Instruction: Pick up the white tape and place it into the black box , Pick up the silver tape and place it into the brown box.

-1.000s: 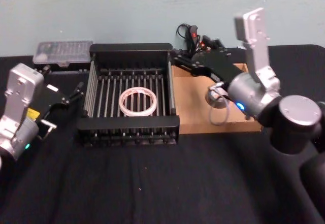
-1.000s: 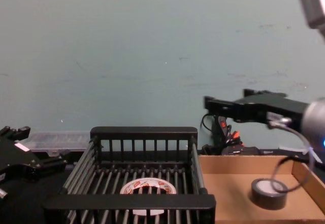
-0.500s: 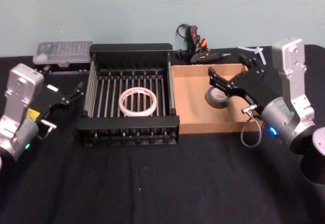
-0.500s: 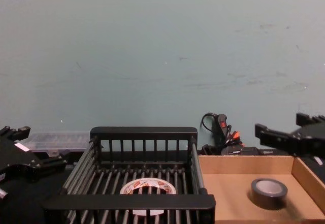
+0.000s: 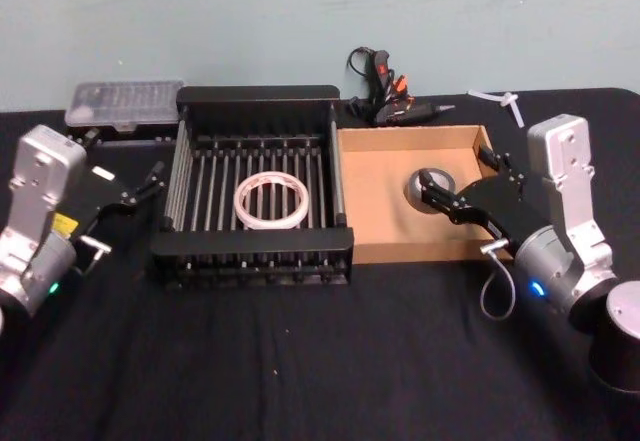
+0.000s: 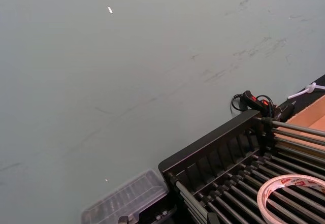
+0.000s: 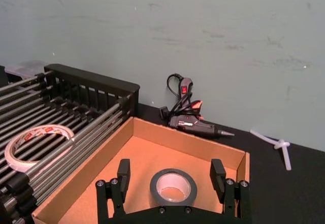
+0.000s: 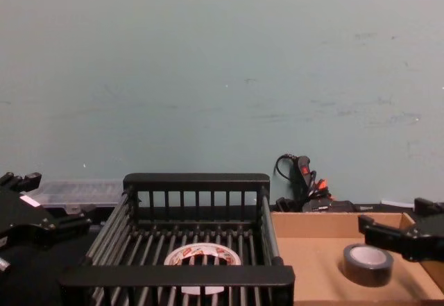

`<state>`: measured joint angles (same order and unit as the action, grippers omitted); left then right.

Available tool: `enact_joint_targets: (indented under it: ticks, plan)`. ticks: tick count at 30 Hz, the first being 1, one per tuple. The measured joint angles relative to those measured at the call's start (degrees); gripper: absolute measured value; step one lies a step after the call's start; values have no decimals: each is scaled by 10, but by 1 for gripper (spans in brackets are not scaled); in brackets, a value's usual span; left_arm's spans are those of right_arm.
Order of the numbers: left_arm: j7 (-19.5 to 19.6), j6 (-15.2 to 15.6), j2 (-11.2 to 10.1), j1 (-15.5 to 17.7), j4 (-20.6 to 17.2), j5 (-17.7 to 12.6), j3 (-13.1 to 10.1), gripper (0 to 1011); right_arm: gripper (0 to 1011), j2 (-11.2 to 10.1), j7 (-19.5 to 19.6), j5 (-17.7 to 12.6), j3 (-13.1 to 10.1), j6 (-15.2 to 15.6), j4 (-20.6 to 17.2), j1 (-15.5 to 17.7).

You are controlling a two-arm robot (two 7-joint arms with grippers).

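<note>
The white tape [image 5: 243, 204] [image 8: 182, 253] [image 6: 269, 191] [image 7: 48, 129] lies flat on the slatted floor of the black box [image 5: 256, 93] [image 8: 195, 179]. The silver tape [image 5: 425, 181] [image 7: 173, 174] [image 8: 361, 273] rests on the floor of the brown box [image 5: 375, 191] [image 7: 177, 137], toward its right side. My right gripper [image 5: 455, 173] [image 7: 170, 169] [image 8: 392, 216] is open at the tray's right edge. Its fingers stand apart on either side of the silver roll and do not touch it. My left gripper [image 5: 125, 156] [image 8: 52, 198] is parked open, left of the black box.
A glue gun [image 5: 385, 91] [image 7: 190, 117] with its cable lies behind the brown box. A clear plastic case [image 5: 125, 103] sits behind the left gripper. A white plastic piece [image 5: 505, 101] lies at the back right. A teal wall backs the black table.
The right arm has swung down and back from above the tray's far side to its right edge. The silver tape stays put in the tray. The left arm has not moved.
</note>
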<state>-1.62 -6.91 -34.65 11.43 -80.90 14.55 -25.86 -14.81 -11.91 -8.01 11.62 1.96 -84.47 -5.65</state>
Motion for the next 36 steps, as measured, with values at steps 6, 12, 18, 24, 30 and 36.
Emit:
enact_joint_targets:
  ticks: [6, 12, 18, 24, 30, 36]
  plan:
    - [0, 0, 0, 0, 0, 0, 0, 1001, 1002, 0, 0, 1, 0, 0, 0, -1]
    - [0, 0, 0, 0, 0, 0, 0, 1001, 1003, -1, 0, 1, 0, 1, -1, 0]
    - [0, 0, 0, 0, 0, 0, 0, 1001, 1002, -1, 0, 0, 0, 1, -2, 0]
    - [0, 0, 0, 0, 0, 0, 0, 1001, 1002, -1, 0, -1, 0, 1, -2, 0]
    - [0, 0, 0, 0, 0, 0, 0, 1001, 1002, -2, -1, -1, 0, 1, -3, 0]
    - [0, 0, 0, 0, 0, 0, 0, 1001, 1002, -2, -1, -1, 0, 1, -3, 0]
